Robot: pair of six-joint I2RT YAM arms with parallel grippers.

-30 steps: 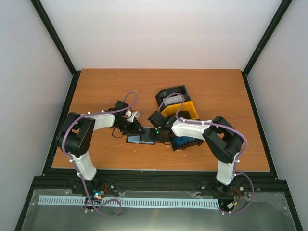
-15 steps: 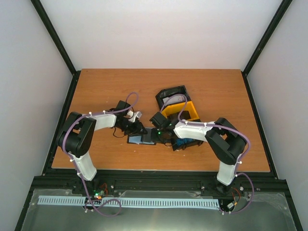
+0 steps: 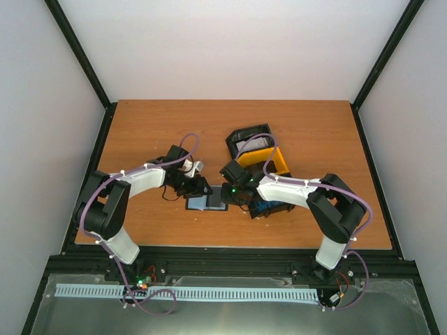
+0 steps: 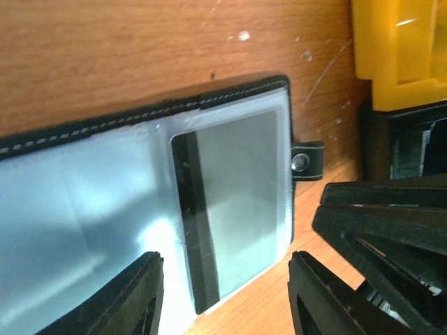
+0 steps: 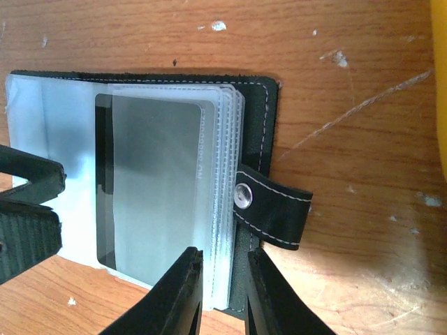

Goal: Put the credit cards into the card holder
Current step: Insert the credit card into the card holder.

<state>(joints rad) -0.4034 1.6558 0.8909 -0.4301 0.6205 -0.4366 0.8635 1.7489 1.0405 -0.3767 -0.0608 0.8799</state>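
The black card holder (image 3: 207, 203) lies open on the table, its clear sleeves facing up. A grey-white credit card (image 4: 234, 195) with a dark stripe sits inside the top sleeve (image 5: 157, 181). My left gripper (image 4: 225, 269) hovers over that card, open, its fingers wide of the card's edges and touching nothing. My right gripper (image 5: 223, 258) is slightly open at the holder's clasp-side edge, one finger on the sleeve stack and one on the black cover, just below the clasp tab (image 5: 276, 209). Blue credit cards (image 3: 264, 206) lie in a tray compartment under the right arm.
The black-and-yellow tray (image 3: 262, 157) stands just right of the holder, with its yellow wall (image 4: 398, 49) close to the clasp tab (image 4: 307, 160). In the top view both grippers (image 3: 199, 190) (image 3: 230, 195) meet over the holder. Bare wood surrounds them.
My left gripper's jaws have widened. My right gripper stays slightly open, and its arm has shifted slightly right.
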